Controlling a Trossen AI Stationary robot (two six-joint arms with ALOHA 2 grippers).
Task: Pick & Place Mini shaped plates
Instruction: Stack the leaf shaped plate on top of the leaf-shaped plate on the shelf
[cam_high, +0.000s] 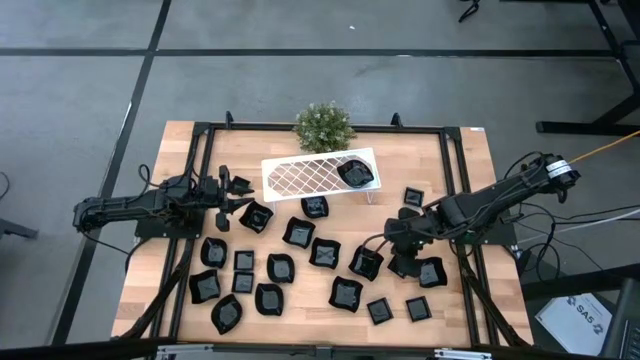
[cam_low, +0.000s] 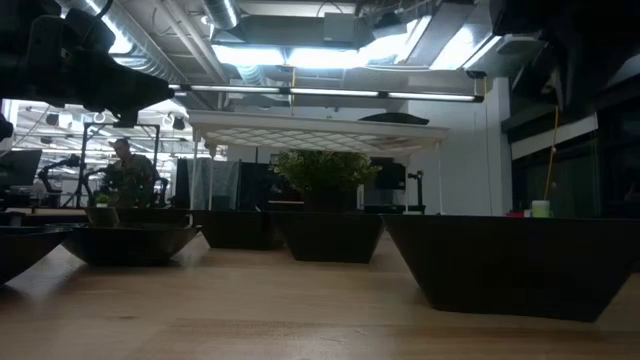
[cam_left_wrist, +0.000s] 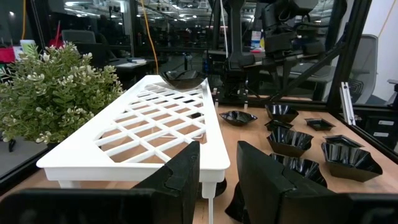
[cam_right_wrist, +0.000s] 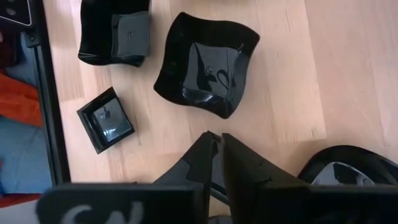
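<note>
Several glossy black mini plates (cam_high: 300, 262) of different shapes lie scattered on the wooden table. One more plate (cam_high: 355, 172) sits on the right end of the white lattice rack (cam_high: 300, 178); the left wrist view shows it as a plate (cam_left_wrist: 183, 78) at the rack's far end. My left gripper (cam_high: 238, 196) is open at the rack's left end, and its fingers (cam_left_wrist: 217, 168) hold nothing. My right gripper (cam_high: 392, 235) hovers over the plates right of centre. Its fingers (cam_right_wrist: 221, 146) are shut above bare wood, beside a wavy square plate (cam_right_wrist: 208, 62).
A small green plant (cam_high: 322, 126) stands behind the rack at the table's far edge. A black frame (cam_high: 195, 180) runs around the table. Plates (cam_right_wrist: 106, 119) crowd the middle and near part of the table. The low view shows large plates (cam_low: 515, 260) close up and a person far back in the room.
</note>
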